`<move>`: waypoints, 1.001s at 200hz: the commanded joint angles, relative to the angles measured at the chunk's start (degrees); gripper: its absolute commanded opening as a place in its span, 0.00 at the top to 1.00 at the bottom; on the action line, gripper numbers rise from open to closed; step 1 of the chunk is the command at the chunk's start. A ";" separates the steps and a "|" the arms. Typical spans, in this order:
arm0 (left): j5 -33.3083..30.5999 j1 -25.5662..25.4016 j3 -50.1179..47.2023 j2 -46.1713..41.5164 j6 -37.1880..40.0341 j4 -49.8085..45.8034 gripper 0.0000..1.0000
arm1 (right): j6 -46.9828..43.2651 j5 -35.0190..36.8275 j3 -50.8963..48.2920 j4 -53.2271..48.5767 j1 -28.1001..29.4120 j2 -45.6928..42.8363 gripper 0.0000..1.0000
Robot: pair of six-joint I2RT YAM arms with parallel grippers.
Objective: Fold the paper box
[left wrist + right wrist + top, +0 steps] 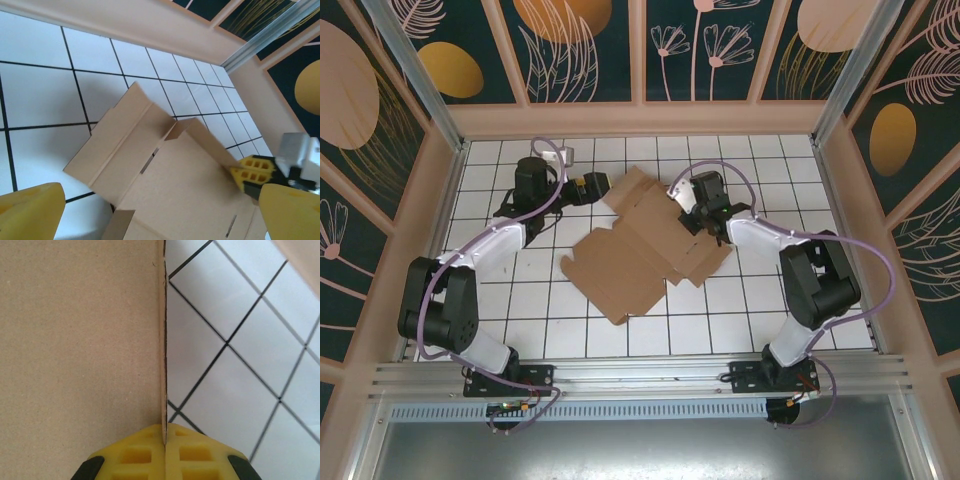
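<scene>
1. The paper box (640, 250) lies at the middle of the tiled table (520, 290) as an open die-cut sheet. Most panels are flat on the tiles.
2. Toward the table's far side, one flap stands raised along its crease. No wall is locked, no tab is seated, and no closed box shape exists.
3. Judged progress: early. Raising the side walls, tucking the tabs and closing the lid are all left to do.
4. The right gripper (164, 442), over the table's far right of centre, has its jaws pressed together on the thin edge of the raised flap.
5. The left gripper (592, 187), over the table's far left of centre, has its jaws wide apart and holds nothing. It hovers just beside the sheet's far-left flaps.
</scene>
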 commanded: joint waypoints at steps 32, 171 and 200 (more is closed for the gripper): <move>-1.55 1.01 -0.82 0.55 -2.15 4.88 0.01 | -6.71 11.96 -0.93 6.26 4.04 -3.39 1.00; -13.09 4.88 -6.51 -5.16 0.59 6.33 0.01 | -28.00 35.06 -5.47 26.28 16.57 -0.32 1.00; -17.43 5.08 -5.99 -5.56 2.54 4.21 0.01 | -29.57 37.49 -5.05 28.70 19.03 0.66 1.00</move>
